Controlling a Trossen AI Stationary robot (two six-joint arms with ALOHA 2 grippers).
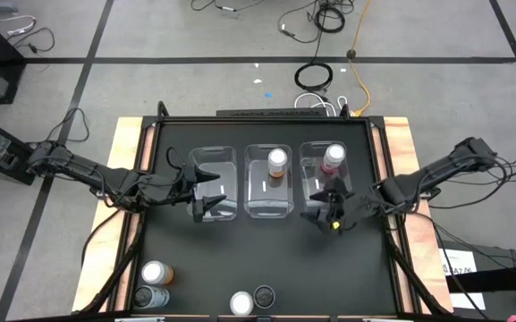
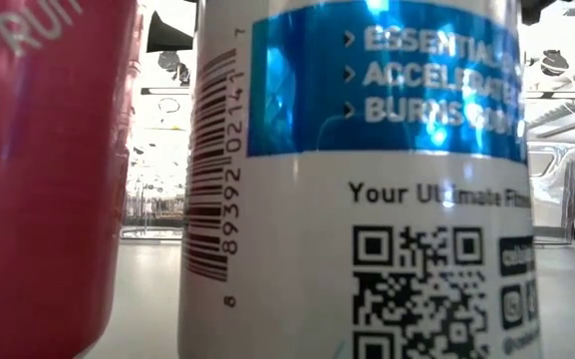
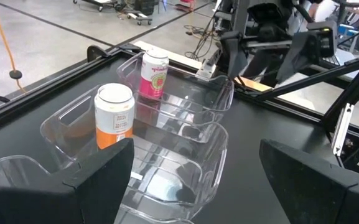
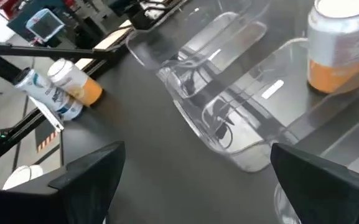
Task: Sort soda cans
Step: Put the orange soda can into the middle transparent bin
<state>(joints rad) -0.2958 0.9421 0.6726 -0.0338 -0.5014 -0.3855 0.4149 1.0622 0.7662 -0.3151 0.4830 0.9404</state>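
Observation:
Three clear bins stand in a row mid-table. An orange soda can stands upright in the middle bin, and a pink can in the right bin. The left bin holds no can. At the near left stand an orange can and a silver can. Two more cans stand at the near edge. My left gripper hovers open over the left bin. My right gripper hangs open at the right bin's near end, holding nothing.
In the low view a pink can and a white-and-blue can stand close against the camera and block most of the table. Bare dark tabletop lies between the bins and the near cans. A raised frame borders the table.

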